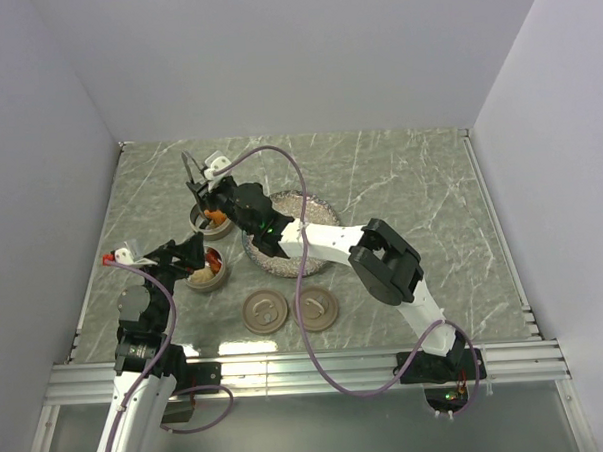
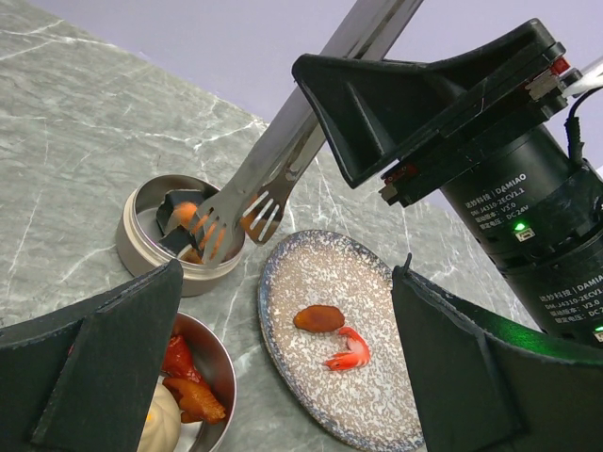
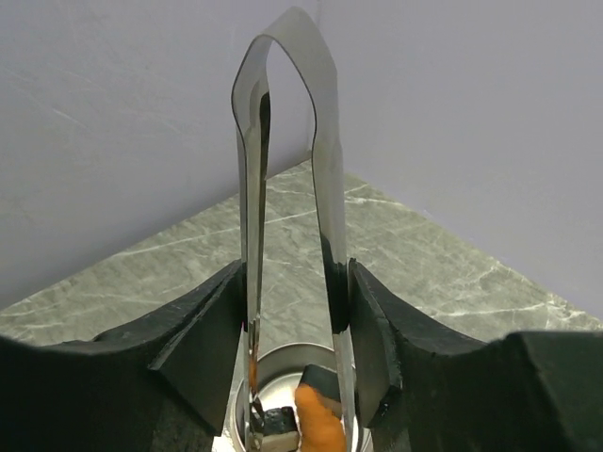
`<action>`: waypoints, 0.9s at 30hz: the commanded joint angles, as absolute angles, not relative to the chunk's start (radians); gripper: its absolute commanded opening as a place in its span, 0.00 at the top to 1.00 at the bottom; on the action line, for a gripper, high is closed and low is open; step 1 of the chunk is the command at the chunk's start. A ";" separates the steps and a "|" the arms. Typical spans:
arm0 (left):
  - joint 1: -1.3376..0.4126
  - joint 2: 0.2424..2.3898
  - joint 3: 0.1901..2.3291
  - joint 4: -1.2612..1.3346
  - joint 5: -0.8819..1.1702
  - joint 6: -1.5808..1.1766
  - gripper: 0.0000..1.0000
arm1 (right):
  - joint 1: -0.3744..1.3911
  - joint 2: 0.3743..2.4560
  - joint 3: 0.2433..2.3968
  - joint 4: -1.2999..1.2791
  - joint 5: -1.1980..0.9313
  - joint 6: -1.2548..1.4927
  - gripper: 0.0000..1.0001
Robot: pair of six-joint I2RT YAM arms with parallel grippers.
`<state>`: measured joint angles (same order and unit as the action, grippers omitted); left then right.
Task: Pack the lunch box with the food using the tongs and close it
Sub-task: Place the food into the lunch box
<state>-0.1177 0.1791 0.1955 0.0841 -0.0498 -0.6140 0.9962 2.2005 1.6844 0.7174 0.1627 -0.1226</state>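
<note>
Quick rundown of our rig: the left arm (image 1: pixel 140 318) and right arm (image 1: pixel 327 240) share one look, with white plastic link shells between chunky black joint housings. A loose lavender cable (image 1: pixel 301 276) runs along each. Our left gripper (image 2: pixel 287 273) has matte black wedge-shaped fingers (image 2: pixel 89 367), flat-faced and sharp-edged. The right arm's black cylindrical wrist motor (image 2: pixel 528 202) carries small white DAMIAO lettering plus a tiny green light (image 2: pixel 521 227). We've also got a little red tab (image 1: pixel 108 258) beside the left wrist's white mount.
</note>
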 commanded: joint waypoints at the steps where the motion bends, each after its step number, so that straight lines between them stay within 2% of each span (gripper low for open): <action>1: -0.118 0.169 0.203 0.086 -0.055 -0.614 0.00 | 0.988 2.197 1.740 0.775 0.161 -0.126 0.46; 13: -0.118 0.170 0.201 0.086 -0.054 -0.614 0.00 | 0.986 2.102 1.589 0.885 0.207 -0.150 0.47; 27: -0.118 0.169 0.199 0.090 -0.057 -0.614 0.01 | 0.946 1.741 1.089 1.127 0.325 -0.186 0.48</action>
<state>-0.1177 0.1780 0.1955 0.0826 -0.0502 -0.6140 0.9592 1.8477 1.1362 0.9798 0.2817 -0.1692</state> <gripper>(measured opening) 0.995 0.522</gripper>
